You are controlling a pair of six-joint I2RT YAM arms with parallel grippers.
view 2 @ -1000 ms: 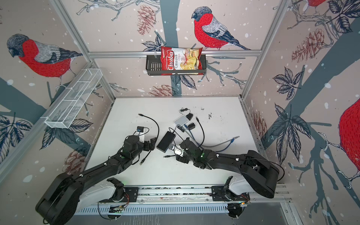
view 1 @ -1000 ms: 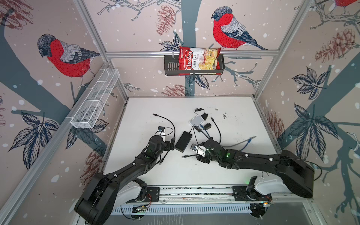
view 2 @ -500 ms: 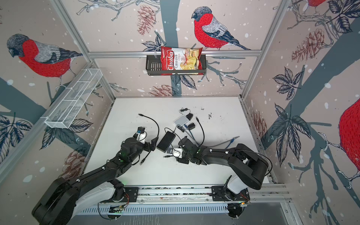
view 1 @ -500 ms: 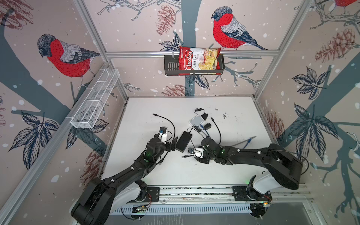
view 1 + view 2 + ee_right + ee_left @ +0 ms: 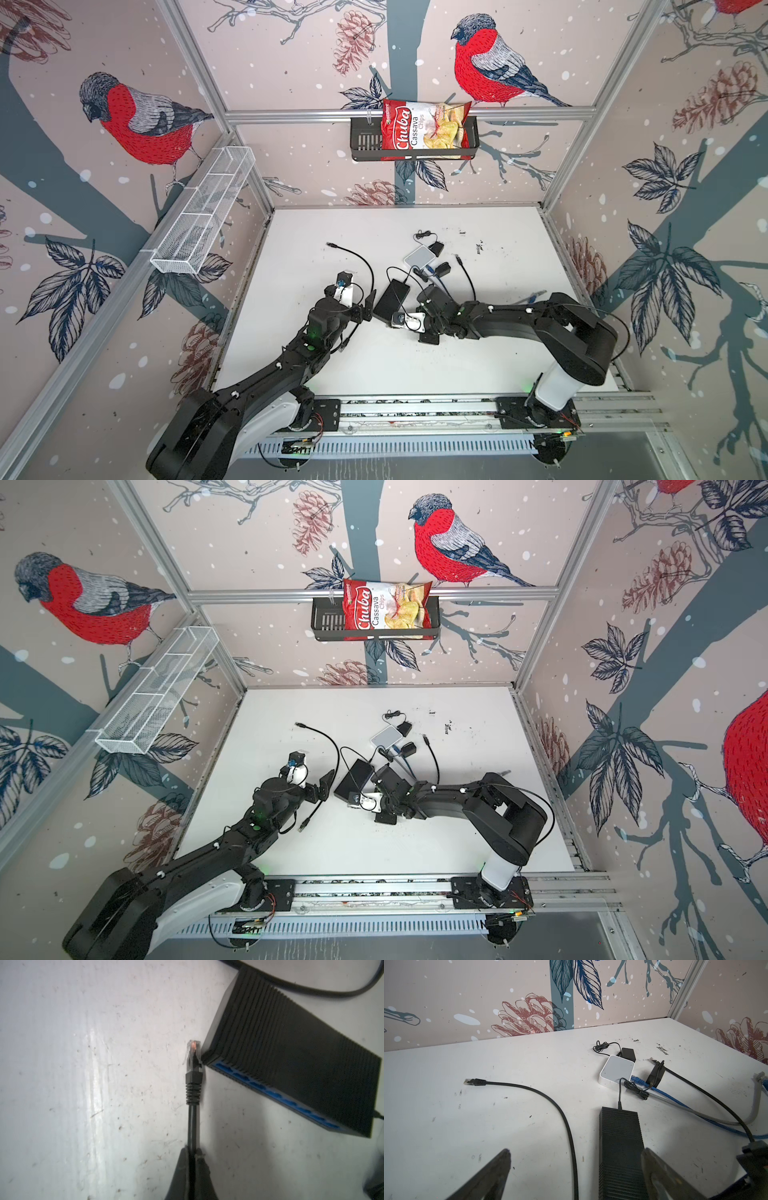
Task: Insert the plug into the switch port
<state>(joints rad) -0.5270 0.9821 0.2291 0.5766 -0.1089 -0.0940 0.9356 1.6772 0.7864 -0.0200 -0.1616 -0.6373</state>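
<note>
The switch (image 5: 390,298), a black ribbed box, lies flat near the middle of the white table (image 5: 415,365), and it is the largest loose thing there; in the right wrist view its long face shows a row of blue ports (image 5: 270,1093), all of them looking empty. The left arm (image 5: 291,365) and right arm (image 5: 519,324) both reach in toward it from the near edge. The left fingers (image 5: 488,1178) stand wide apart and hold nothing, well above the table, with the switch lying beyond and below them and a black cable (image 5: 566,1126) curving past. The right fingers (image 5: 180,1172) are pressed together on a second black cable (image 5: 192,1126), a little way behind the ribbed boot rather than on the connector itself. The plug (image 5: 193,1057) at that cable's end sits just beside the corner of the switch, at one end of the port row. It points past the corner, along the short side, and not into the port face. Whether it rests on the table or hangs just above it I cannot tell. So the pick-up looks done and the insertion has not begun. What is left, as I judge it, is to swing the plug round to face a port squarely, line it up and push it home. Held by the cable, the plug may flex on contact, and the unbraced switch may slide.
</note>
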